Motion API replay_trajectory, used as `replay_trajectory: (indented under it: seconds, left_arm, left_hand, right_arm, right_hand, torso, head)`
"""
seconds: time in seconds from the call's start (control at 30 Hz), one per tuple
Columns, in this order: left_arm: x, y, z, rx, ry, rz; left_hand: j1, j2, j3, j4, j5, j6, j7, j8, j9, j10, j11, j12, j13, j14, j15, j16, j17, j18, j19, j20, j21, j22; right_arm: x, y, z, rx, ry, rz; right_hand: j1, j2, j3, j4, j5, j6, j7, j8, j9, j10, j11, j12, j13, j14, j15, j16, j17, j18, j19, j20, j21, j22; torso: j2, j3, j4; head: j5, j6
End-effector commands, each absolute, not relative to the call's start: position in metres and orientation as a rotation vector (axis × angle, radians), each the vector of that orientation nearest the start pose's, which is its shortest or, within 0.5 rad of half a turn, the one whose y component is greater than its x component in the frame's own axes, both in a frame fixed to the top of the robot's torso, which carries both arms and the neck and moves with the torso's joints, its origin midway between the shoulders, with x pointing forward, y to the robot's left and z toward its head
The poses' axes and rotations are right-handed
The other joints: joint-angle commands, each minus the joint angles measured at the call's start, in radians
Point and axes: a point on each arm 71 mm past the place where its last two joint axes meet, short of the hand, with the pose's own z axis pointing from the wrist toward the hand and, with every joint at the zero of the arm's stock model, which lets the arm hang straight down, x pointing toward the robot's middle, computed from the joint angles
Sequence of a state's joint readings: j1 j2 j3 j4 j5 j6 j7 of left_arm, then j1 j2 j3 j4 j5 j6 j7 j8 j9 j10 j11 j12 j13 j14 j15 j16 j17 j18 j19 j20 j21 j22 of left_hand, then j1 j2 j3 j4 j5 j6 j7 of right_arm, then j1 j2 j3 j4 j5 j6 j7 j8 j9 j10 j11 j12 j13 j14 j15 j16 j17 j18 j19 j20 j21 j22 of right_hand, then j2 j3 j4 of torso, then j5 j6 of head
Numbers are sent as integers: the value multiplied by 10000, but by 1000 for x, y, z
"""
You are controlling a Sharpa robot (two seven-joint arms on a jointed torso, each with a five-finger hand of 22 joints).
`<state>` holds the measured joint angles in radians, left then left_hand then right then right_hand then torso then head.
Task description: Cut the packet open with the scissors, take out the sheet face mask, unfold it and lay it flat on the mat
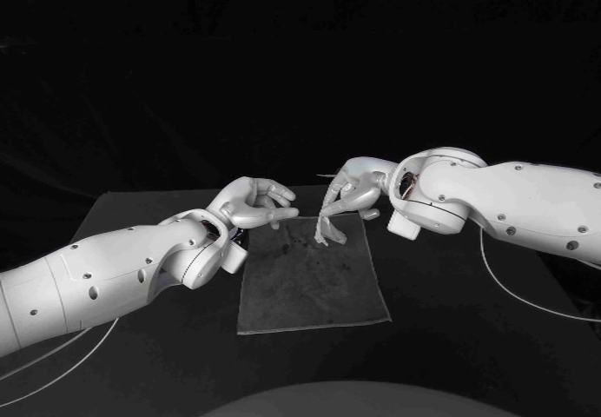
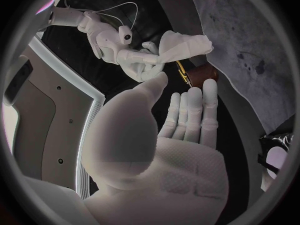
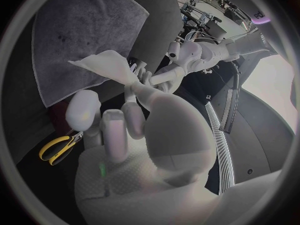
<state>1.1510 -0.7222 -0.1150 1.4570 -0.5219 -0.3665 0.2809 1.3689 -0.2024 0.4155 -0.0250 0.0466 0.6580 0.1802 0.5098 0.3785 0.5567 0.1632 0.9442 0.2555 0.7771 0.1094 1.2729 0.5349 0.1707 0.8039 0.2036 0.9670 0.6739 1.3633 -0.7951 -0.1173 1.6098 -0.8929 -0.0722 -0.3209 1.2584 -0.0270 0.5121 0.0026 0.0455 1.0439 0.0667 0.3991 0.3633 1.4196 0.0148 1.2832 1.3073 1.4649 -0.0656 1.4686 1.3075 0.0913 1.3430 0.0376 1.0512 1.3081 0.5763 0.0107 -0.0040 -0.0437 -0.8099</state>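
Observation:
My right hand pinches the white sheet face mask, which hangs crumpled over the far end of the grey mat. In the right wrist view the mask spreads out from the fingers of my right hand. Left of the mask in the head view, my left hand is empty with loosely bent fingers, a short gap away. The left wrist view shows my left hand's bare palm facing the mask. A brown holder stands by the mat's edge. Yellow-handled scissors stand in the brown holder.
The mat lies flat on the black table, its long side running away from me, with a few dark spots on it. White cables trail off both arms.

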Motion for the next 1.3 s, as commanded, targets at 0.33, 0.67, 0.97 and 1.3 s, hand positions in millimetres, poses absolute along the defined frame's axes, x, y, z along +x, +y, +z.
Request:
replay_trajectory:
  seconds: [0.33,0.67,0.97,1.3]
  left_arm:
    - [466,138,-223,-2058,16862,-12777]
    - [466,132,-226,-1299,17220,-11801]
    - [468,128,-230,-1791,17674,-11339]
    - [468,125,-233,-2493,17953,-11407]
  left_hand:
    - [671,245,-2868,523,20,62,219,355,-553,-345,80,-29,-520,18,42,671,-401,134,23,81,31,20]
    - [1132,407,-3448,992,22,400,91,1247,-591,22,-169,929,-350,565,-180,1616,-398,144,399,-126,510,262]
    - [1168,506,-3884,1627,20,394,-56,2112,-607,266,-388,1962,-47,2468,-400,2436,1663,121,891,-323,1059,625]
    - [1345,635,-3973,2052,20,904,-361,2674,-605,861,-692,2516,73,3976,-685,2693,3388,-108,2022,-567,2023,1824]
  right_arm:
    - [477,-158,-157,1990,20808,8002]
    - [475,-155,-156,1953,20700,8120]
    - [473,-151,-156,1861,20677,8286]
    - [471,-146,-156,1764,20700,8448]
  right_hand:
    - [-7,4,578,-518,31,53,-13,282,400,404,-262,67,466,765,-59,66,1352,84,94,23,73,976]
    - [-15,2,593,-525,30,54,-15,290,404,406,-263,65,466,763,-60,61,1345,86,91,23,67,976]
    - [-18,1,602,-530,30,55,-16,294,407,410,-264,73,473,765,-60,67,1352,86,91,23,67,977]
    - [-18,1,602,-530,30,55,-16,294,407,410,-264,73,473,765,-60,67,1352,86,91,23,67,977]
  torso:
    - [3,2,-1]
    - [-1,7,1]
    - [2,0,-9]
    - [2,7,4]
  head:
    - [-3,-23]
    - [32,-24]
    - [46,-19]
    - [34,-46]
